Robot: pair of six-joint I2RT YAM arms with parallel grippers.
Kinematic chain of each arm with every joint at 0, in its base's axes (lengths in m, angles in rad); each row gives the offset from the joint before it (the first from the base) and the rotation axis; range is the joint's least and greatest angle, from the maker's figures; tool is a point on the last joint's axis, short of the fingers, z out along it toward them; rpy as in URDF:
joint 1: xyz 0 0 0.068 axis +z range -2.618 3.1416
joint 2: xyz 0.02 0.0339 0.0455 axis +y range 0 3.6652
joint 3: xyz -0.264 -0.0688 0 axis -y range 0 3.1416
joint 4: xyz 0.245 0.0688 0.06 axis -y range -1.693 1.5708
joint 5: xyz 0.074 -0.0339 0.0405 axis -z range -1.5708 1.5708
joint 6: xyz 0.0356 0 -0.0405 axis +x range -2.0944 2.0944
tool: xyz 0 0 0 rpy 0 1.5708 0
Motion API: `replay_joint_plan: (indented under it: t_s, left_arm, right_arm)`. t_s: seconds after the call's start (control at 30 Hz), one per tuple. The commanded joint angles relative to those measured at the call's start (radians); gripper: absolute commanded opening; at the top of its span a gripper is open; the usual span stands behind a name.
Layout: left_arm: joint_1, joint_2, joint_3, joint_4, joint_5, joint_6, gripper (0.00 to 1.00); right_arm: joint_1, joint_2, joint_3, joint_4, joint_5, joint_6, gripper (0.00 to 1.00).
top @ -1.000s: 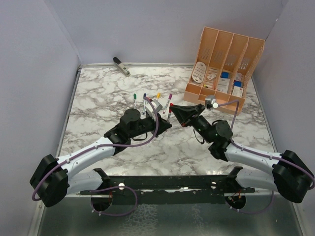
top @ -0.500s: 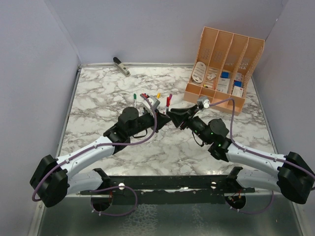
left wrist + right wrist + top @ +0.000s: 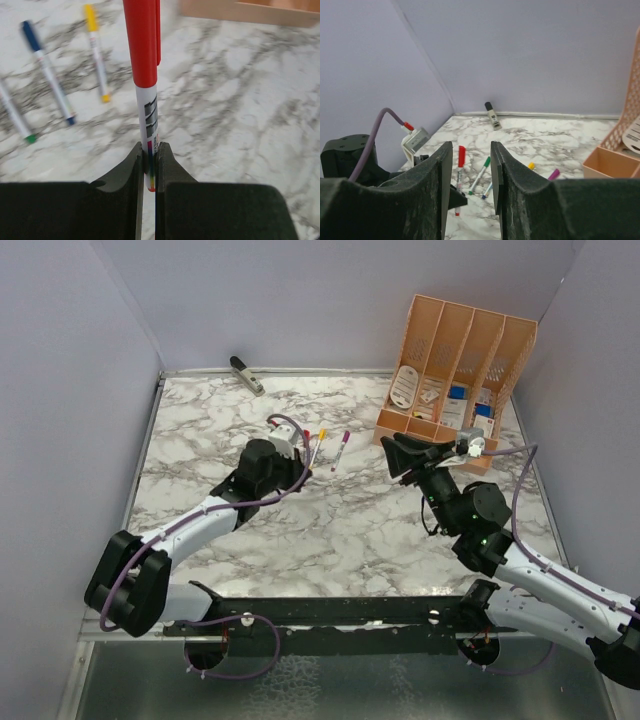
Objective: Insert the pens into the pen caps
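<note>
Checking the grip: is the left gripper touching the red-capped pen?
Touching. Left wrist view: the left gripper clamps the red-capped pen, both jaws against its barrel.

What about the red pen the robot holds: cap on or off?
On. The red pen sticks out from the left gripper's shut jaws, and a red cap with a clip covers its far end.

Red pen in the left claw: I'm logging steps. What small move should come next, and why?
Probably lower the left claw and lay the red pen on the table: its red cap is already on, and the right claw stands open, empty and apart.
</note>
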Motion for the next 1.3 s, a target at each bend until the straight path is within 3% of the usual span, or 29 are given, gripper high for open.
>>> replay_joint_plan:
  t_s: [0.0, 0.17, 0.4, 0.77, 1.07, 1.27]
  left_arm:
    - [0.115, 0.045, 0.101, -0.151, -0.112, 0.006, 0.00]
    - [0.221, 0.170, 0.227, -0.277, -0.175, 0.040, 0.00]
    - [0.358, 0.418, 0.333, -0.304, -0.040, 0.054, 0.00]
    - [0.382, 0.595, 0.515, -0.421, -0.020, 0.112, 0.00]
    - [0.383, 0.639, 0.524, -0.462, -0.016, 0.116, 0.24]
    - [0.382, 0.626, 0.519, -0.460, -0.012, 0.109, 0.33]
  right_arm:
    - [0.002, 0.012, 0.005, -0.178, 0.132, -0.019, 0.35]
    - [0.002, 0.046, 0.000, -0.210, 0.141, -0.014, 0.34]
    - [0.002, 0.084, 0.004, -0.267, 0.143, 0.010, 0.32]
    - [0.002, 0.075, -0.022, -0.259, 0.137, 0.024, 0.32]
    - [0.002, 0.101, -0.018, -0.251, 0.120, 0.040, 0.32]
    - [0.002, 0.107, -0.024, -0.245, 0.114, 0.053, 0.32]
